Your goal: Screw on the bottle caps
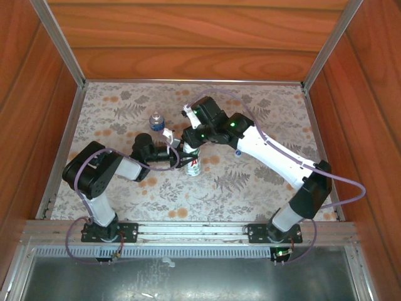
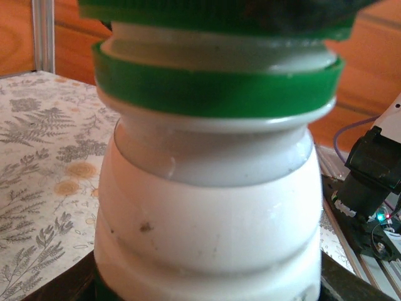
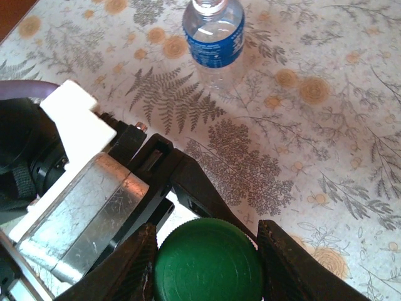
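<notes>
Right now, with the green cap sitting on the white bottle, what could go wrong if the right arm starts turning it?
1. White neck shows between the green cap and the green ring, so the cap is not down yet; a crooked turn could cross the thread.
2. The right gripper presses only on the cap's sides and may slip.
3. The left gripper clamps the white bottle from one side; the bottle might twist in that grip.

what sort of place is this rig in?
Probably a lab robot test cell: wood-panelled walls boxing in a fern-print covered table, with the left arm and right arm bolted to an aluminium rail.
</notes>
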Controlling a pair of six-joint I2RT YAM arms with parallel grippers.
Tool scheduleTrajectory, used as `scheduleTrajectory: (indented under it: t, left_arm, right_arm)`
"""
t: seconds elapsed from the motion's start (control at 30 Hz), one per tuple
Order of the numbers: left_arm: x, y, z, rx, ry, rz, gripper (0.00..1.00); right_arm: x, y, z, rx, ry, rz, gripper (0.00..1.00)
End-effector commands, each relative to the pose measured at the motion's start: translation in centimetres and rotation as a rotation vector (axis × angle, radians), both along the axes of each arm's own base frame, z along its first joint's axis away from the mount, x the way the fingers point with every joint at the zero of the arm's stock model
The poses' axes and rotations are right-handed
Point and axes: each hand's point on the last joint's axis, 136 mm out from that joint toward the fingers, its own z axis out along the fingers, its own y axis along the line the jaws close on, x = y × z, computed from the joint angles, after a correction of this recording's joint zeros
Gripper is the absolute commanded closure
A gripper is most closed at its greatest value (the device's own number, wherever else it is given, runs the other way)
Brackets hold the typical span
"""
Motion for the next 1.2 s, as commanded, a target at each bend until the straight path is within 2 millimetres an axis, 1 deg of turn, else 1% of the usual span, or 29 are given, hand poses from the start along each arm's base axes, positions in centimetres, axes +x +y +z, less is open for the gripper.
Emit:
scheduleTrajectory:
  t: [0.0, 0.2, 0.33, 0.43, 0.6, 0.77, 0.87, 1.07, 1.17]
  left_arm:
    - [0.0, 0.1, 0.9, -0.015, -0.033, -0.01, 0.46]
    - [0.0, 0.0, 1.0, -0.017, -0.035, -0.013, 0.46]
    - [0.1, 0.1, 1.0, -0.016, -0.035, -0.003, 0.46]
    - [0.3, 0.2, 1.0, -0.016, -0.034, 0.009, 0.46]
    - [0.4, 0.3, 1.4, -0.021, -0.042, 0.016, 0.46]
    - [0.5, 0.3, 1.3, -0.02, -0.041, 0.021, 0.46]
    - [0.6, 0.3, 1.3, -0.02, -0.041, 0.03, 0.46]
    - [1.6, 0.5, 1.0, -0.012, -0.055, 0.09, 0.46]
    - [2.1, 0.7, 0.4, 0.003, -0.073, 0.124, 0.46]
  right_arm:
    - [-1.7, 0.5, 0.2, 0.033, 0.04, 0.155, 0.57]
    - [-2.3, -0.2, 0.0, 0.04, 0.086, 0.269, 0.57]
    - [-2.4, -0.5, -0.5, 0.006, 0.115, 0.279, 0.57]
    - [-3.0, -0.4, -1.0, 0.001, 0.126, 0.286, 0.56]
    - [-3.4, -0.2, -2.6, 0.001, 0.121, 0.241, 0.55]
    - [-2.2, -0.7, -4.0, -0.035, 0.097, 0.116, 0.55]
    - [-1.8, -0.8, -4.2, -0.047, 0.052, 0.066, 0.53]
    - [-1.2, 0.3, -4.0, 0.05, -0.042, 0.005, 0.54]
    - [-0.8, 0.4, -4.5, 0.072, -0.066, -0.02, 0.55]
